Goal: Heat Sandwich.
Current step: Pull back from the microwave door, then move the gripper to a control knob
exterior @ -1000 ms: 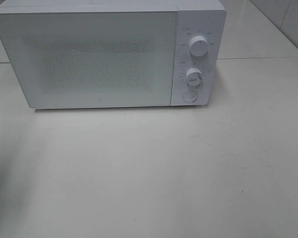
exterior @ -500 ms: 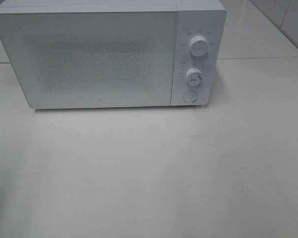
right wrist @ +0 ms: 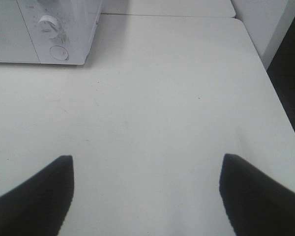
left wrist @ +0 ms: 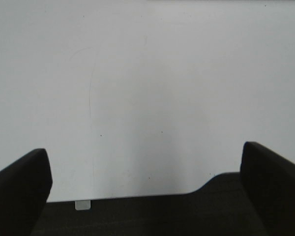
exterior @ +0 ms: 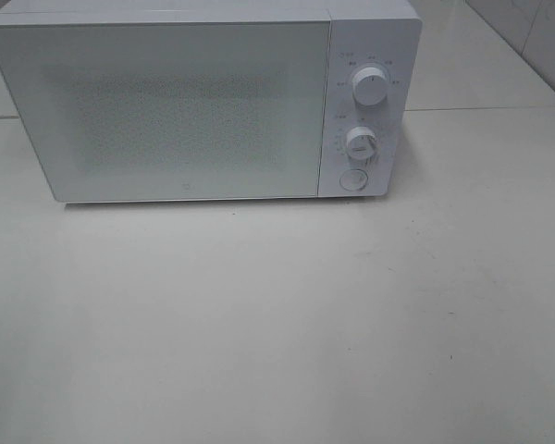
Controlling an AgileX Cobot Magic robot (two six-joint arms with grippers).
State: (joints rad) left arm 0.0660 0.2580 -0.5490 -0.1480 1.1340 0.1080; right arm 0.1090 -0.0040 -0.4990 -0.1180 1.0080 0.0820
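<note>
The sandwich is out of view in every frame. A white microwave point(exterior: 185, 102) stands at the back of the white table point(exterior: 277, 324) with its door closed. Its two knobs point(exterior: 370, 86) and round button point(exterior: 352, 179) are on its right side. Neither gripper shows in the exterior high view. My left gripper point(left wrist: 145, 157) is open over bare tabletop with nothing between its dark fingers point(left wrist: 19, 187). My right gripper point(right wrist: 147, 162) is also open and empty above the table. From there the microwave point(right wrist: 64, 29) lies ahead and off to one side.
A second white table point(exterior: 481, 65) adjoins behind the microwave on the right. In the right wrist view the table's edge point(right wrist: 280, 108) drops to dark floor. A dark surface point(left wrist: 137, 219) lies past the table edge in the left wrist view.
A faint shadow at the left of the table has faded. Nothing else has moved.
</note>
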